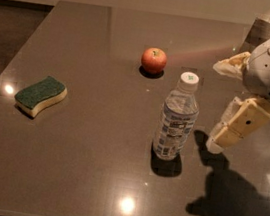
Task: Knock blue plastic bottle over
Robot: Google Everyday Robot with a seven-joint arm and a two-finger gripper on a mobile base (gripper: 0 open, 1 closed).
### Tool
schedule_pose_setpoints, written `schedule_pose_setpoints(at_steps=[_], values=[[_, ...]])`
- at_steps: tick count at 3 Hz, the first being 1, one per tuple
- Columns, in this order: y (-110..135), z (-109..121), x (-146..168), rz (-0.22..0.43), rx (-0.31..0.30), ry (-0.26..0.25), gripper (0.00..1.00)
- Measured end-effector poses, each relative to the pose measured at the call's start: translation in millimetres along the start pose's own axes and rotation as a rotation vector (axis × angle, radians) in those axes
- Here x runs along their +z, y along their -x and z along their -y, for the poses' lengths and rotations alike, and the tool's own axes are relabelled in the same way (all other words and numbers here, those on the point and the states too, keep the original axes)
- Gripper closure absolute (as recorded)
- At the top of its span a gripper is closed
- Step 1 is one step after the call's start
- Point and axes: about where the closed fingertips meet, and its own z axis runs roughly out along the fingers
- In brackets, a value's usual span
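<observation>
gripper: above the table's right edge, fingers spread apart
blue plastic bottle: upright just left of it – not touching
apple: left, farther back
sponge: far left – by the table's edge

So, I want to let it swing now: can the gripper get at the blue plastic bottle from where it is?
Probably yes. The gripper hangs just right of the upright blue plastic bottle, with only bare table between them. The apple and sponge lie away from that path.

Upright blue plastic bottle, gripper just beside.
</observation>
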Motion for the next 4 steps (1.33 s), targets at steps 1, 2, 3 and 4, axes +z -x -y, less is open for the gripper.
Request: schedule_pose_setpoints(at_steps=[1, 2, 3, 4], values=[[12.2, -10.2, 18.6, 0.082, 0.000, 0.021, 0.00], [21.6, -15.3, 38.4, 0.182, 0.047, 0.063, 0.03], [29.6, -16.7, 46.7, 0.260, 0.094, 0.106, 0.33], [37.3, -18.9, 47.3, 0.304, 0.109, 0.130, 0.57]])
